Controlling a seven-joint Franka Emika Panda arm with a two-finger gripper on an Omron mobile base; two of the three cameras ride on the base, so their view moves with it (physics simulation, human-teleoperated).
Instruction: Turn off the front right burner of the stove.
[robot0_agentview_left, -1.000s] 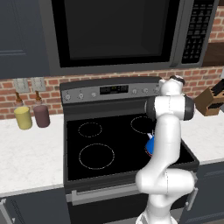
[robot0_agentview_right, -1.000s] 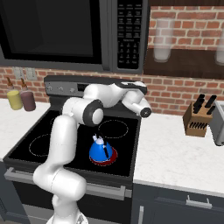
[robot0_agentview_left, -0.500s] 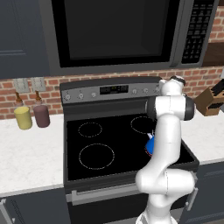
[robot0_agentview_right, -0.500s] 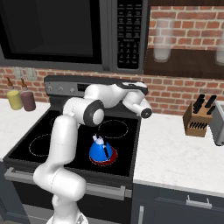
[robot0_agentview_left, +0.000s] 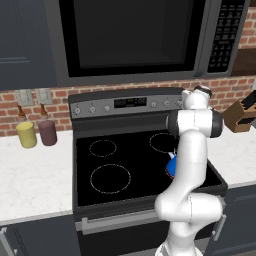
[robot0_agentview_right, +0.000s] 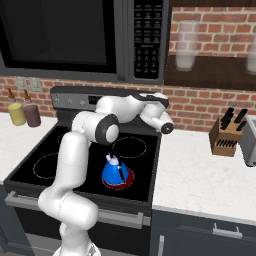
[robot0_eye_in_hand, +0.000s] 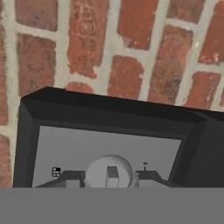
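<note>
The gripper (robot0_eye_in_hand: 109, 177) is at the right end of the back panel of the stove (robot0_agentview_left: 125, 145), its two fingers open on either side of a round grey knob (robot0_eye_in_hand: 109, 171) with a raised ridge. Small marks beside the knob cannot be read. The front right burner (robot0_agentview_right: 118, 181), a red-rimmed ring in smooth black glass, carries a blue kettle (robot0_agentview_right: 116, 171).
</note>
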